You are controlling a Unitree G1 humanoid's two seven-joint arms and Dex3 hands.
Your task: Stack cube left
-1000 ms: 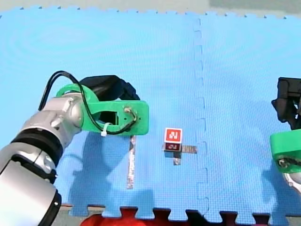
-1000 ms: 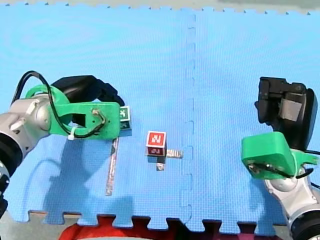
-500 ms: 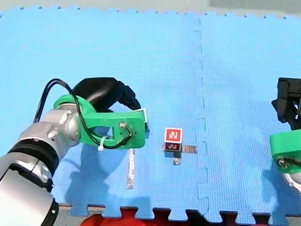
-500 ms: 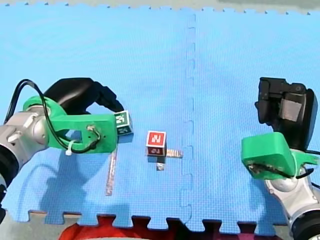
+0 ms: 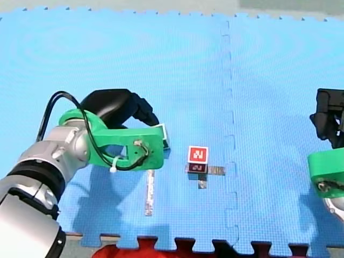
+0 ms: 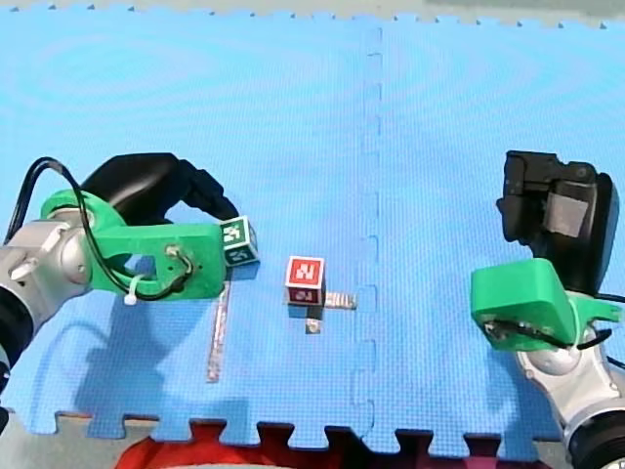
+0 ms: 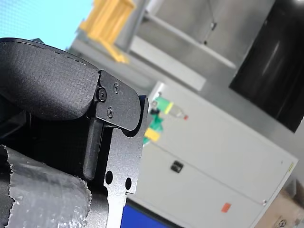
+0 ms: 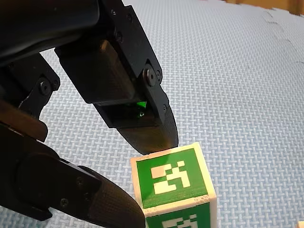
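Left hand: The left hand [image 6: 171, 188] reaches in over the blue foam mat [image 6: 293, 98], its black fingers [image 8: 142, 123] closed beside a green cube [image 6: 239, 241].
Green cube: Just beyond the closed fingertips, it sits just beside the red cube on the left hand's side; it rests on the mat.
Red cube: The red cube [image 6: 305, 277] stands upright on a cross of silver tape [image 6: 337, 300] near the mat's middle, apart from the green one.
Right hand: The right hand [image 6: 547, 215] waits well apart at the mat's right side; it is open.
Step in hand: Likely still to take hold of the green cube to stack it on the red.
Doing it well: Lift clear of the red cube's top first, cross sideways, square the faces, lower straight down, and let go only once it rests flat.
Risk: A low approach could knock the red cube off its tape mark.
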